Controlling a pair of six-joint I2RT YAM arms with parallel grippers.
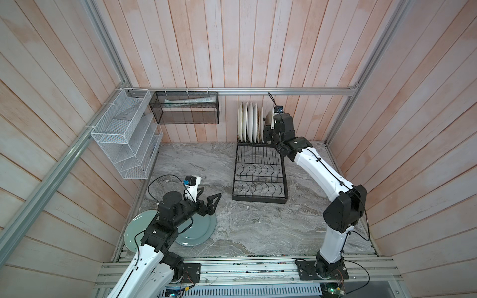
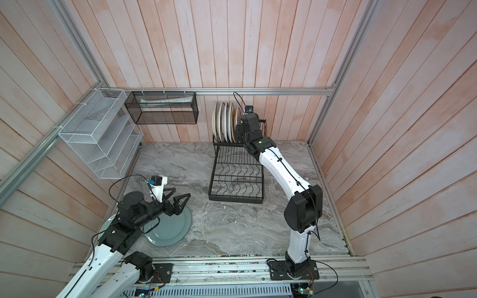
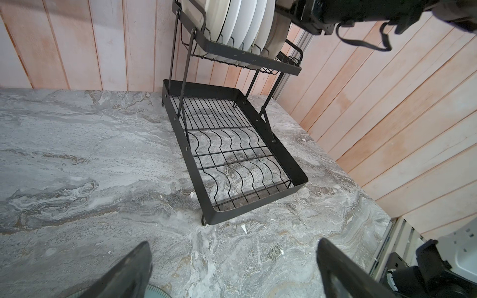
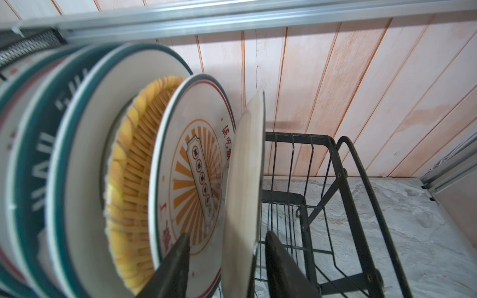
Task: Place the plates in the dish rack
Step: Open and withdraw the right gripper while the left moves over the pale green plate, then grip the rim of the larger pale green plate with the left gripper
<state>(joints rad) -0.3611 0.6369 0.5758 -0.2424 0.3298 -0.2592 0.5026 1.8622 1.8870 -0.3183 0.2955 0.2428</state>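
The black wire dish rack stands at the back of the marble table. Several plates stand on edge in its upper tier. In the right wrist view my right gripper is open, its jaws straddling a cream plate with a dark rim, gaps showing on both sides. Beside it stand the orange sunburst plate and the woven yellow plate. My left gripper hangs open over a grey-blue plate. A pale green plate lies beside that one.
A white mesh organizer and a black fine-mesh basket hang on the walls at the back left. Wooden walls close in three sides. An aluminium rail with both arm bases runs along the front edge.
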